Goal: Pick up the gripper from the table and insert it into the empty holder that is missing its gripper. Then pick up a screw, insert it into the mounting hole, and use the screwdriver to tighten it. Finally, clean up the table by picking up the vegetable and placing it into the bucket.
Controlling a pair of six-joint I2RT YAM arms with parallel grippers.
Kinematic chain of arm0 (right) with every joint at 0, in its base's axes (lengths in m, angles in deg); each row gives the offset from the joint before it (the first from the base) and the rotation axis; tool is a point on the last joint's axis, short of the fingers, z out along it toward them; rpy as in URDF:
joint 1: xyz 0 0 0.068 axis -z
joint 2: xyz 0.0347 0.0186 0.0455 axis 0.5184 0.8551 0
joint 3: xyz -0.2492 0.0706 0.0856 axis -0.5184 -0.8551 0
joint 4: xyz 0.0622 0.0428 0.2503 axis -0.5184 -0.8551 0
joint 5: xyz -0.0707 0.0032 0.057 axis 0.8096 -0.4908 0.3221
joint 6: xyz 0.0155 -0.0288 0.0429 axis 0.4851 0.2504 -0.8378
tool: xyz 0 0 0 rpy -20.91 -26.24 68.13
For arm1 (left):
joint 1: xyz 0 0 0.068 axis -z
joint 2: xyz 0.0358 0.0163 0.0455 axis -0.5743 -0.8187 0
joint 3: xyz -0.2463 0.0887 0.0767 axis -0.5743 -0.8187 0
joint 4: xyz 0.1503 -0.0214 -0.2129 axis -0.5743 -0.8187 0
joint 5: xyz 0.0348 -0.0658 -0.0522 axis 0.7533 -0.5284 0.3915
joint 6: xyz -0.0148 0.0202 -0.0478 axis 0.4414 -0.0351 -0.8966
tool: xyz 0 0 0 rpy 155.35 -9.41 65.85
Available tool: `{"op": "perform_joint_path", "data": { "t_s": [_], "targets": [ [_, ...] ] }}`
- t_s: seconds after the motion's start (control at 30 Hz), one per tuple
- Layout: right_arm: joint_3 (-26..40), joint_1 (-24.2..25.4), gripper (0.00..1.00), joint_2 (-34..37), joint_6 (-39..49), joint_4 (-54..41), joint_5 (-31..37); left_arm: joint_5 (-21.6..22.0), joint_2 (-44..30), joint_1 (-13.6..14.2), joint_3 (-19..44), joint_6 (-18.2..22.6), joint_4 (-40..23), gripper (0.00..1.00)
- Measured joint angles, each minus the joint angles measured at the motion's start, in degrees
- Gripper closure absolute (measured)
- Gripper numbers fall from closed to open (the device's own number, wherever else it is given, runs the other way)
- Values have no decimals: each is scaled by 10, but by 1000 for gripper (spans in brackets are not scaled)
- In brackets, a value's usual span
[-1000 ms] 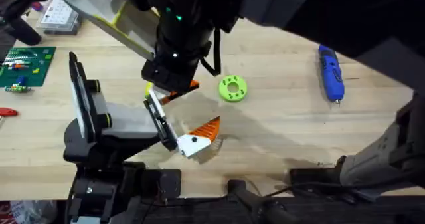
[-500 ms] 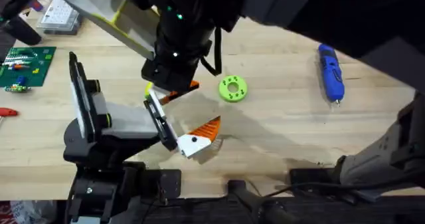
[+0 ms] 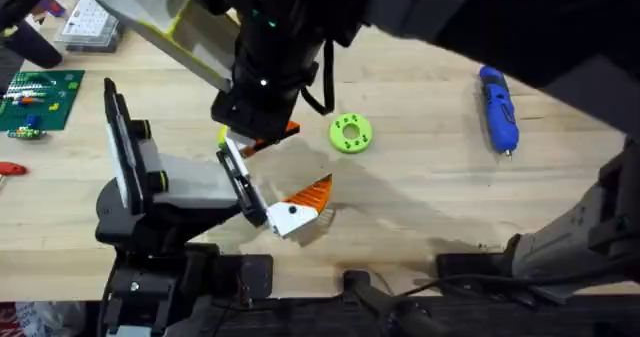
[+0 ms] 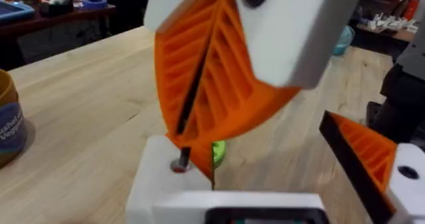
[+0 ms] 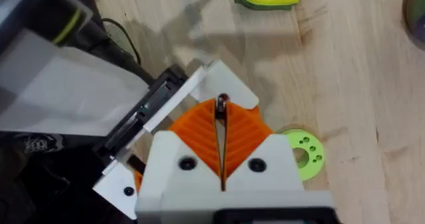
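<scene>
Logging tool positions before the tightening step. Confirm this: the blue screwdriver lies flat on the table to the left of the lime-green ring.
Wrong on the side. The blue screwdriver lies flat on the table to the right of the lime-green ring, not the left. The overhead view shows it.

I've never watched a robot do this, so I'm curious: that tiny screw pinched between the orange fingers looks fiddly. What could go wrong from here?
Two risks, as a guess:
1. The right gripper pinches the screw only at its very fingertips above the holder. If the screw tilts or slips, it may miss the hole and drop onto the table.
2. The screwdriver lies far off across the table. Once let go, the loose screw could topple before tightening.
</scene>
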Motion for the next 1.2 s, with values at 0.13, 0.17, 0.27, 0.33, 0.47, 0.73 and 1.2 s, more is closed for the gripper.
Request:
{"op": "perform_joint_path", "data": {
  "t_s": [0.13,0.17,0.27,0.33,0.47,0.73,1.2],
  "targets": [
    [0,0,991,0,0,0,-4,0,0,0,0,0,0,15],
    [0,0,991,0,0,0,-5,0,0,0,0,0,0,14],
    [0,0,991,0,0,0,-5,0,0,0,0,0,0,15],
    [0,0,991,0,0,0,-3,0,0,0,0,0,0,13],
    [0,0,991,0,0,0,4,0,0,0,0,0,0,13],
    [0,0,991,0,5,0,10,0,0,0,0,0,0,15],
    [0,0,991,0,5,-3,10,0,0,0,0,0,0,15]
  ]
}}
